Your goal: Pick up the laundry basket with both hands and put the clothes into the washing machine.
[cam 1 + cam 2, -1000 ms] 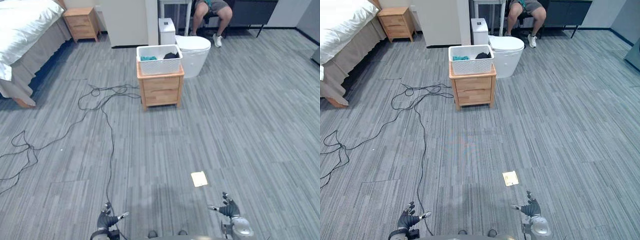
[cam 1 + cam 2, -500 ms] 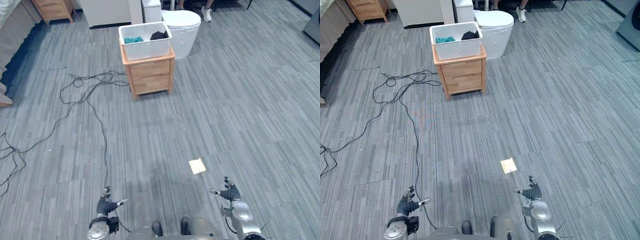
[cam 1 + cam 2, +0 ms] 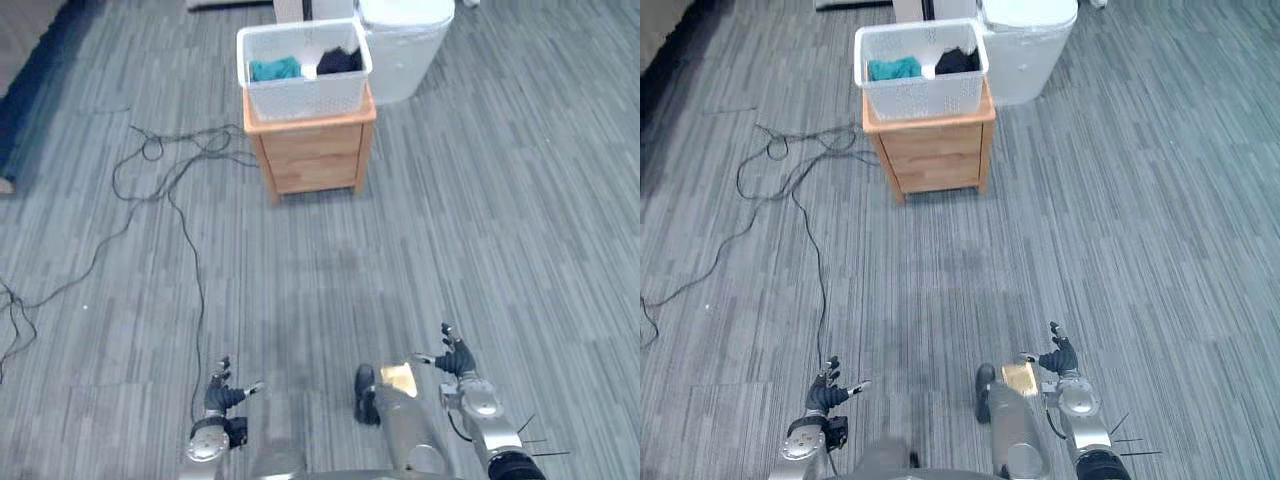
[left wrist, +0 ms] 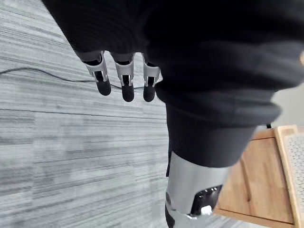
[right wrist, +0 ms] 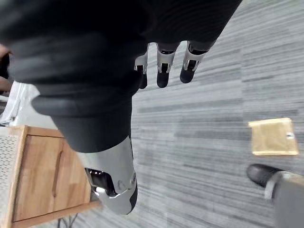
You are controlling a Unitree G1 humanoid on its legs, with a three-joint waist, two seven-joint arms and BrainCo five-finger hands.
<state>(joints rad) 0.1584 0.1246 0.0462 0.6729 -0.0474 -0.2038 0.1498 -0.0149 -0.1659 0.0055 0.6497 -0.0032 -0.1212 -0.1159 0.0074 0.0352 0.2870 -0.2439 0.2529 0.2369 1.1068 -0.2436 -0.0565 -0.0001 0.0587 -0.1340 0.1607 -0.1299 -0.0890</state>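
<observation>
The laundry basket [image 3: 305,98] sits on top of the small wooden table [image 3: 315,160], with a teal garment [image 3: 273,68] and a dark garment [image 3: 340,62] lying in it. Just behind it is a white rounded toilet. Both of my hands are low and well apart from the basket: the left hand [image 3: 222,395] and the right hand [image 3: 458,358] hang with fingers relaxed and spread, holding nothing. A tan square [image 3: 398,378] lies on the floor just beside the right hand. My worry is the approach. If I come in off-centre, one hand could meet the basket's side before the other and shove it across the table top, or I could lift it unevenly so it tilts and the clothes spill. Compared with a second ago the whole picture has shifted: the camera has moved forward, so the table and basket look nearer, though neither has itself moved.
</observation>
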